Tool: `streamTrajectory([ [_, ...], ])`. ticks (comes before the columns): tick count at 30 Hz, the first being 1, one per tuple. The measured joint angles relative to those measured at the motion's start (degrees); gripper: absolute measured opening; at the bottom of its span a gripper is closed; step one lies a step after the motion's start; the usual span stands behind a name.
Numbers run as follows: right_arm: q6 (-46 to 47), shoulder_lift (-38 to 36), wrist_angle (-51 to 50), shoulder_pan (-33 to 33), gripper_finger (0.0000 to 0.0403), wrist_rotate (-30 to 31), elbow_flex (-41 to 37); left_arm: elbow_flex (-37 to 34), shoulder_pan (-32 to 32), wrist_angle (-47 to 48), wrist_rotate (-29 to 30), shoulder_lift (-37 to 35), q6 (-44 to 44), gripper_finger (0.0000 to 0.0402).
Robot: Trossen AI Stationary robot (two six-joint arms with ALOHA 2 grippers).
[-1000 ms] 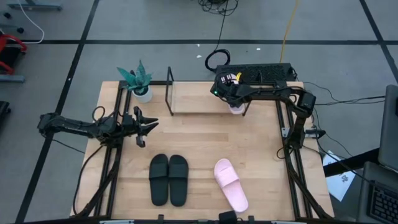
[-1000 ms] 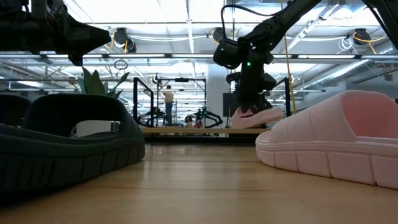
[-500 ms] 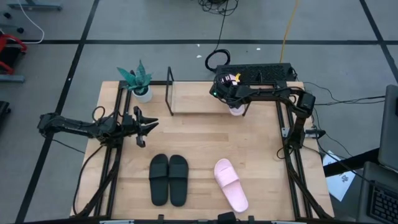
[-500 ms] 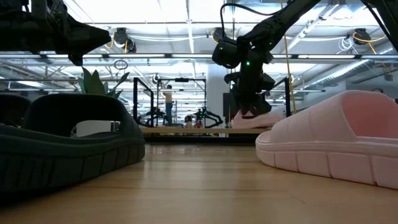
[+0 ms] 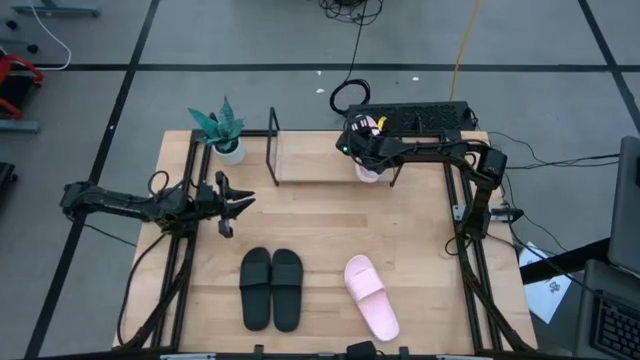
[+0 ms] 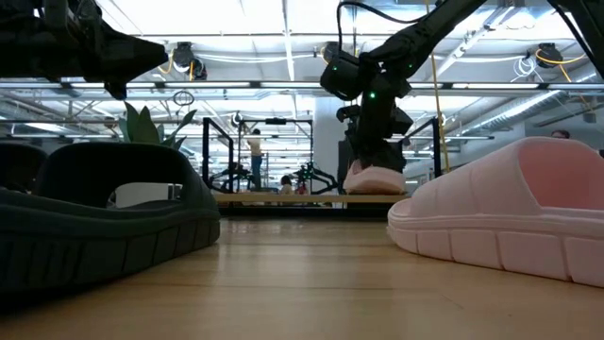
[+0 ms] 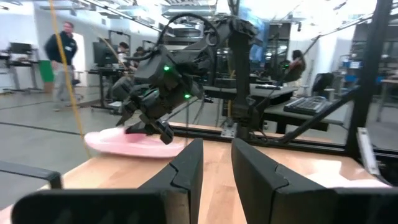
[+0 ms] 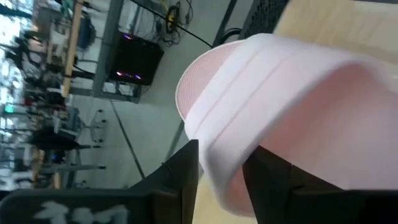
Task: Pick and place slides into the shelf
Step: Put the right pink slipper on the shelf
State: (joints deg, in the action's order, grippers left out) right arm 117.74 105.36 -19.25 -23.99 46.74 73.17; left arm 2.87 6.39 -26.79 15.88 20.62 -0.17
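Counter (image 5: pixel 420 250) carries black pair (image 5: pixel 271 288) and one pink slide (image 5: pixel 371 296), untouched. Shelf (image 5: pixel 310 160) now bears other pink slide (image 6: pixel 375 178), settled from raised. Right hand (image 5: pixel 372 160) just opened, strap between fingers. Left hand (image 5: pixel 232 203) idle, partly closed, empty.

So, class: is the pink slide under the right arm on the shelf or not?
On the shelf. The pink slide lies flat on its board at the right end in the low view, with the right gripper just above it.
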Motion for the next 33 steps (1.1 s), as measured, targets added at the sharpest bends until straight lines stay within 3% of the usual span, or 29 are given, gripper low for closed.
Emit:
streamTrajectory([
  [22, 0.94, -0.04, -2.99, 0.49, 0.0106, -0.44, 0.0, 0.02, 0.02, 0.0, -1.31, 0.0, -0.1, 0.0088],
  [33, -0.31, -0.09, -4.41, 0.49, 0.0031, -0.39, 0.0, 0.01, 0.02, 0.01, -1.31, -0.01, -0.1, 0.0088],
])
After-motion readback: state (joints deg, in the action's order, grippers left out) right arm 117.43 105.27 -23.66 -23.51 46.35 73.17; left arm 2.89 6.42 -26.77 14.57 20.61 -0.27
